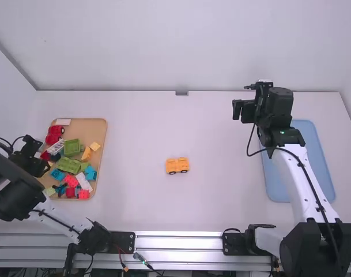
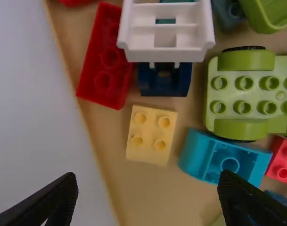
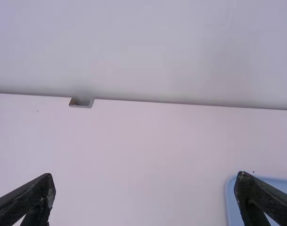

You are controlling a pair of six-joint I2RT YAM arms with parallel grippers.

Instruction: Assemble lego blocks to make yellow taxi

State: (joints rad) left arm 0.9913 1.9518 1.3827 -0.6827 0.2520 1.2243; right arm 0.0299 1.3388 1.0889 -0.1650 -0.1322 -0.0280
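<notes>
Where the taxi base stands: we see the orange-yellow plastic block car with black wheels (image 1: 177,166) upright on the white table (image 1: 221,196), near its middle and well apart from both grippers.

Step in hand: we judge it to be fetching the next yellow part for the car — most likely the pale yellow, four-stud plastic brick (image 2: 151,135) in the tan parts tray (image 1: 91,127).

Left gripper (image 2: 148,181): over the tray, fingers apart, nothing between the pads; the brick lies ahead of them.

Right gripper (image 3: 144,183): fingers apart and empty, in the air on the side of the light blue plastic tray (image 1: 273,179).

Next move: we would line the left fingers up with the brick's sides, lower them and close, minding the turquoise sloped brick (image 2: 223,157) just beside it. A crooked descent could nudge that neighbour or tilt the brick.

High view: gives us the whole route from parts tray to car, and two loose orange-yellow pieces (image 1: 86,154) on the tray that may serve later.

Left wrist view: gives us what the high view cannot — the pale brick's four studs facing up, and a gap between it and the turquoise one.
</notes>
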